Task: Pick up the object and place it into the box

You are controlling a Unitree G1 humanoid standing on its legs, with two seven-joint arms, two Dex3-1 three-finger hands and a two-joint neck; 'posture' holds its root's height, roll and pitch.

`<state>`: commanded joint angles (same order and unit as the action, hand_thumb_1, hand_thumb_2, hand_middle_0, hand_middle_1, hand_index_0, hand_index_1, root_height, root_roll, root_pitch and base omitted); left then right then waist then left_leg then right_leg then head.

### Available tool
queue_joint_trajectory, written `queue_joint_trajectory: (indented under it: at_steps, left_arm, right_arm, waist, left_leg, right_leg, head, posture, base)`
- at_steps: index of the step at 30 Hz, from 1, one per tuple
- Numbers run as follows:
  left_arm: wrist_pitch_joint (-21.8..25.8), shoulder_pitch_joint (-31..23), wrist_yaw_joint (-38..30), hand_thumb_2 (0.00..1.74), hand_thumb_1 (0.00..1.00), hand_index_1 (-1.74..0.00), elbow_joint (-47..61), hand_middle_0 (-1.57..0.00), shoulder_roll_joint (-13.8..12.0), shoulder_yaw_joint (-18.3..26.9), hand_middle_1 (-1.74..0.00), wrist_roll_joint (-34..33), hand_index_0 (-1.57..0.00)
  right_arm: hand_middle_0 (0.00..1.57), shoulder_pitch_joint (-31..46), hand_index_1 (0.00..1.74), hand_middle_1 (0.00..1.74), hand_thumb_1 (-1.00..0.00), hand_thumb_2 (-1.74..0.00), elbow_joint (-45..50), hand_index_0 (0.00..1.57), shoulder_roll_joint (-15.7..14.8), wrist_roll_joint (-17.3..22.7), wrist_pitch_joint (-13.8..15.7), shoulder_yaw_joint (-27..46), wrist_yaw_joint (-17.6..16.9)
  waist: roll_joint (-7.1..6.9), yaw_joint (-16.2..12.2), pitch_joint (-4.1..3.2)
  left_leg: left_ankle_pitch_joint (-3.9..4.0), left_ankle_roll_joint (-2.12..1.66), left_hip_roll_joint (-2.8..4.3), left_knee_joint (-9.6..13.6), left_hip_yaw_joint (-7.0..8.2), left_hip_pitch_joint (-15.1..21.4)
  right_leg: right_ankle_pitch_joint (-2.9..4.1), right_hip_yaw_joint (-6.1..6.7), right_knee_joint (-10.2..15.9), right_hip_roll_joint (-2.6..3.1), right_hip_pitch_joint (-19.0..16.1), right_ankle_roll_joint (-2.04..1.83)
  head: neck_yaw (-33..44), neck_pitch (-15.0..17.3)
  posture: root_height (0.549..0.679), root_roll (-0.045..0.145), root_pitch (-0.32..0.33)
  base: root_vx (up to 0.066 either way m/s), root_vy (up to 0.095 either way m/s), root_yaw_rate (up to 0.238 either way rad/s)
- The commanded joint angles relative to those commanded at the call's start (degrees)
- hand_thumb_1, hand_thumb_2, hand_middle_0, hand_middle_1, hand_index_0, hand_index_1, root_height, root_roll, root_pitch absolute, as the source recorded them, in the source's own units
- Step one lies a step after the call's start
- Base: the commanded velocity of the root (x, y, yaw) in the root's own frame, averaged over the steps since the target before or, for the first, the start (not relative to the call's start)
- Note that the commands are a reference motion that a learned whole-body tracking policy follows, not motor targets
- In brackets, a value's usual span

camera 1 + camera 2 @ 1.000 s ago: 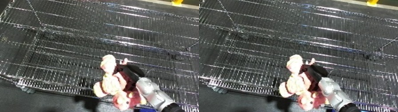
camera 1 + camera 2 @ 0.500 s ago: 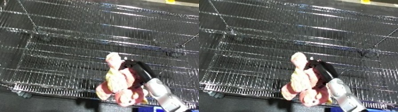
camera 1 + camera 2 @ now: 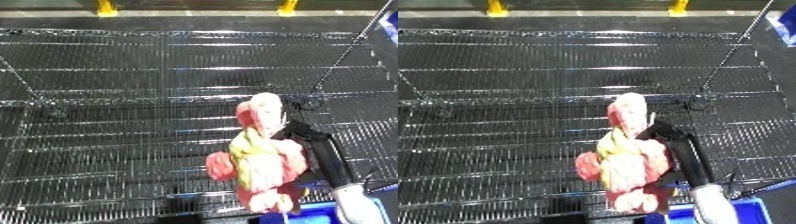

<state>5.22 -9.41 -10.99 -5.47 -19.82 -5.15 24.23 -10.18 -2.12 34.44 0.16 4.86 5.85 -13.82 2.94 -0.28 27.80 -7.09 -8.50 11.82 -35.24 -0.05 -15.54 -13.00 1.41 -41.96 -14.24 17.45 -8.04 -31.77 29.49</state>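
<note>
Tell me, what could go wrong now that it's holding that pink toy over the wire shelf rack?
The right hand holds the pink and yellow plush toy only along one side, so the toy might slip out early. It hangs close to the near edge of the wire shelf rack, so if released here it could catch on the rack or drop outside the box. A soft limb might also snag in the mesh.

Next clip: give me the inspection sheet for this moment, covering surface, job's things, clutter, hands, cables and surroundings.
Surface: no table seen; dark floor shows through the mesh.
Job's things: pink and yellow plush toy held up in front of the large wire shelf rack; the views do not settle whether it is past the near edge. Rack holds nothing seen. Blue box at the lower right edge.
Clutter: nothing seen.
Hands: right hand curled round the toy; left hand not in view.
Cables: nothing seen.
Surroundings: yellow markers on the floor beyond the rack.
</note>
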Motion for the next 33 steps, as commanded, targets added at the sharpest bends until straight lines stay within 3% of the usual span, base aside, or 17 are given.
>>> queue_joint_trajectory:
  at_steps: [8,13,18,24,33]
  left_arm:
    - [-0.9,-1.13,0.97,1.74,1.0,-1.74,0.96,-1.57,0.68,0.61,-1.74,-0.16,-1.57]
    - [-1.21,-2.08,1.38,1.74,1.0,-1.74,1.14,-1.57,0.93,0.32,-1.74,-0.2,-1.57]
    - [-0.69,-2.26,1.69,1.74,1.0,-1.74,0.4,-1.57,0.93,-0.08,-1.74,0.52,-1.57]
    - [-0.17,-1.49,1.77,1.74,1.0,-1.74,-0.5,-1.57,0.86,-0.96,-1.74,1.88,-1.57]
    - [0.5,-0.37,1.61,1.74,1.0,-1.74,-2.34,-1.57,0.23,-2.91,-1.74,3.46,-1.57]
  right_arm:
    - [1.57,10.65,1.74,1.74,-1.0,-1.74,4.69,1.57,-2.99,0.33,1.28,11.22,-2.75]
    - [1.57,15.23,1.74,1.74,-1.0,-1.74,4.66,1.57,-3.48,1.17,1.91,18.31,-5.64]
    - [1.57,17.75,1.74,1.74,-1.0,-1.74,2.16,1.57,-3.9,5.4,3.66,23.87,-7.74]
    - [1.57,19.61,1.74,1.74,-1.0,-1.74,-2.49,1.57,-4.31,10.54,5.45,29.06,-9.18]
    - [1.57,18.85,1.74,1.74,-1.0,-1.74,-11.51,1.57,-3.37,21.03,9.42,33.74,-9.81]
  waist:
    - [0.74,-4.33,-1.24]
    - [1.6,-7.13,-1.45]
    - [2.73,-9.77,-2.05]
    - [3.37,-12.68,-2.91]
    - [3.66,-15.66,-3.68]
  left_leg:
    - [-0.65,-0.12,0.61,-0.16,1.49,1.57]
    - [-1.32,-0.19,0.81,-1.0,2.55,2.26]
    - [-1.89,-0.38,0.86,-1.37,3.88,3.1]
    - [-2.43,-0.77,1.12,-1.9,4.85,4.16]
    - [-2.7,-1.38,1.35,-2.45,5.81,4.62]
  right_leg:
    - [0.22,0.97,0.9,0.38,-0.92,0.05]
    - [0.43,1.98,0.9,0.47,-1.07,0.17]
    - [0.78,3.06,1.58,0.39,-1.35,0.29]
    - [0.77,3.41,2.13,0.56,-2.4,0.56]
    - [1.36,4.0,2.36,0.92,-2.58,0.9]
  head:
    - [-9.54,-0.23]
    - [-15.06,0.38]
    - [-20.37,2.35]
    - [-27.46,4.53]
    - [-33.73,4.77]
  posture:
    - [0.627,0.043,-0.183]
    - [0.627,0.051,-0.192]
    - [0.629,0.063,-0.195]
    - [0.633,0.072,-0.203]
    - [0.636,0.082,-0.206]
  base:
    - [-0.002,-0.015,-0.112]
    - [-0.009,-0.004,-0.112]
    - [-0.009,0.017,-0.131]
    - [-0.007,0.003,-0.079]
    - [-0.003,0.005,-0.061]
